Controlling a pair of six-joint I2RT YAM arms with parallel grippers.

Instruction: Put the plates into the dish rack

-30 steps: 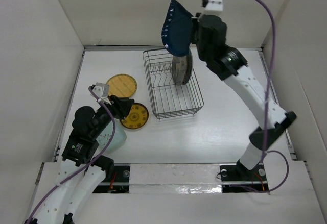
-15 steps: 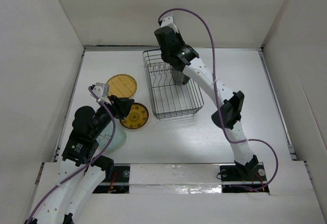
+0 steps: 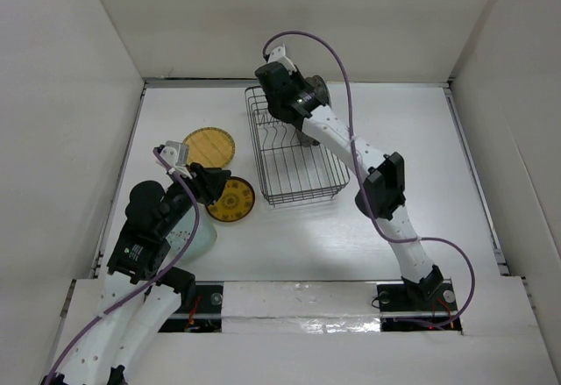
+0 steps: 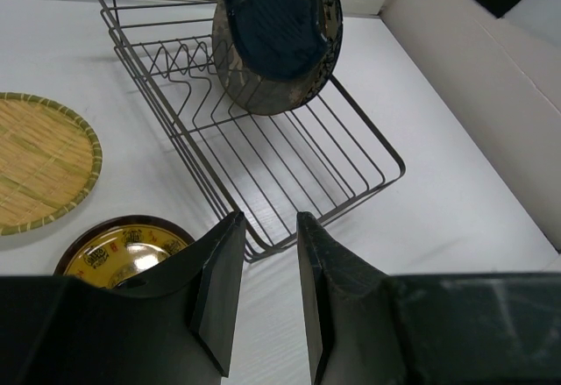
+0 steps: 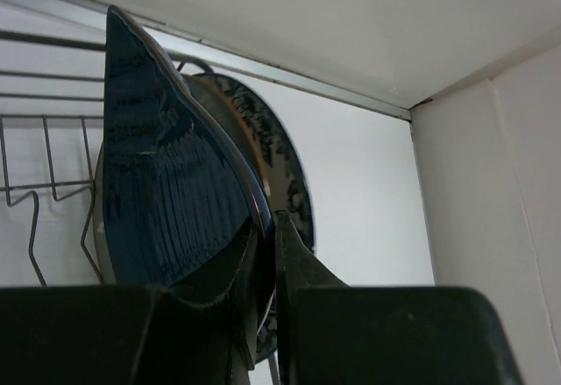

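The navy plate is glossy, the dish rack metal wire, the yellow-tan plate woven.

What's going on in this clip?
The right gripper holds the navy leaf-shaped plate on edge at the far end of the dish rack, right beside a grey patterned plate already standing there. The left gripper is open and empty, hovering by the small dark mandala plate. The woven yellow-tan plate and pale mint plate lie outside the rack.

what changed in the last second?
The right gripper swung the navy plate down from above the dish rack to beside the grey plate standing in it, still gripping it. Left gripper, yellow-tan plate and mandala plate stayed put.
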